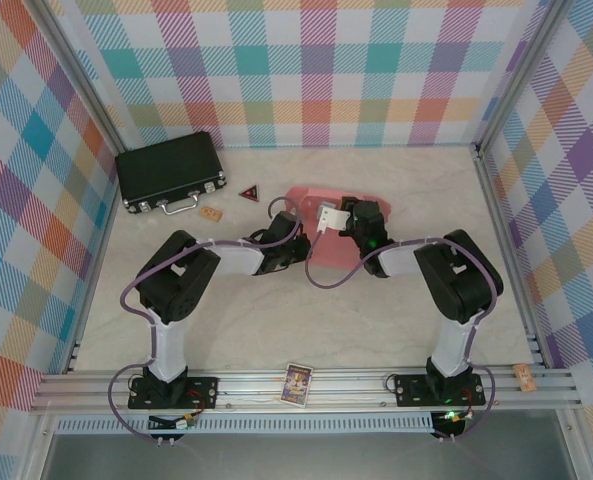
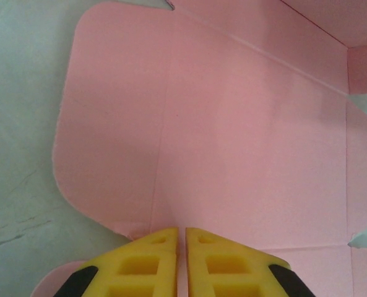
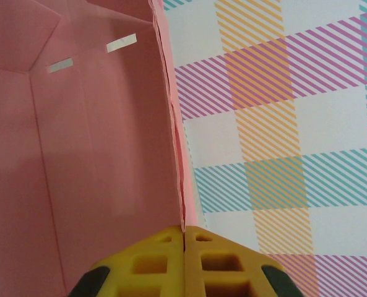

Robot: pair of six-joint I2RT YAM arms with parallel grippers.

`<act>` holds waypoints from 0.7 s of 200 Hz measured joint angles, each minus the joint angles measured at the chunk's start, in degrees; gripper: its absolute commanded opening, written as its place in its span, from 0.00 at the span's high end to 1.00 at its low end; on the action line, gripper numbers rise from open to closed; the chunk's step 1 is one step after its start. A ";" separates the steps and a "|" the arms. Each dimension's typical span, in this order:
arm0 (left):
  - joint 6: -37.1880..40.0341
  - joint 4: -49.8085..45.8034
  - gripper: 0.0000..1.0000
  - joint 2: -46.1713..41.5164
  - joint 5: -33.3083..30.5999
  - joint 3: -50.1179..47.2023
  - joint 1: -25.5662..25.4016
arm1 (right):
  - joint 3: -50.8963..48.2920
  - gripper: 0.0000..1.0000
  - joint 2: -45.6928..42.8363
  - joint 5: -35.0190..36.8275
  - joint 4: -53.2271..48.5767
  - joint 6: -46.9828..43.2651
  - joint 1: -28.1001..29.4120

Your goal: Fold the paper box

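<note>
- We find the paper box (image 1: 302,196) at mid-table (image 1: 276,325), partly erected, between both arms.
- Right gripper (image 3: 184,229) clamps the box's raised wall edge.
- Left gripper (image 2: 182,230) is closed, over the box's flat panel.

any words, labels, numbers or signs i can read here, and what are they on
No text can be read.
Purple and yellow printed card at the near edge: print too small to read.
Dark red triangular piece: marking blurred.
Small tan tag: too small to tell.
Salmon-pink paper box: plain, no print.
Black hard case: no label legible.
</note>
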 measured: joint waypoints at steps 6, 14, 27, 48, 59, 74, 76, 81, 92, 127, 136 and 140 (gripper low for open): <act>0.00 0.00 0.87 -0.04 0.00 0.00 0.02 | -0.02 1.00 0.17 0.15 0.37 -0.33 0.07; 0.02 0.00 0.85 -0.09 0.02 -0.07 0.17 | -0.02 1.00 0.26 0.31 0.81 -0.72 0.09; 0.17 0.17 0.81 -0.48 0.02 -0.52 0.17 | -0.02 1.00 0.37 0.39 1.51 -1.25 0.09; 0.57 0.33 0.78 -1.73 0.00 -1.90 0.22 | -0.02 1.00 0.92 0.55 2.93 -2.51 0.09; 0.85 0.24 0.75 -2.43 -0.02 -2.67 0.26 | -0.02 1.00 1.31 0.63 3.58 -2.93 0.09; 1.33 -0.07 0.72 -3.78 -0.07 -3.78 0.39 | -0.02 1.00 1.79 0.70 4.13 -3.76 0.09; 1.25 -0.09 0.72 -3.96 -0.07 -4.00 0.42 | -0.02 1.00 1.88 0.70 4.26 -3.93 0.09; 1.36 -0.13 0.71 -4.59 -0.04 -4.52 0.55 | -0.02 1.00 1.97 0.70 4.50 -4.11 0.09; 1.46 -0.24 0.68 -6.05 -0.17 -5.66 0.94 | -0.02 1.00 2.01 0.70 4.94 -4.35 0.09; 2.01 -0.74 0.64 -11.39 -1.05 -8.35 2.60 | 0.00 1.00 2.03 0.72 6.54 -5.60 0.09; 2.38 -0.92 0.64 -12.48 -1.38 -8.70 3.06 | 0.00 1.00 2.16 0.72 6.97 -5.81 0.09; 2.45 -1.03 0.64 -12.96 -1.55 -8.85 3.28 | 0.00 1.00 2.21 0.72 7.10 -5.88 0.11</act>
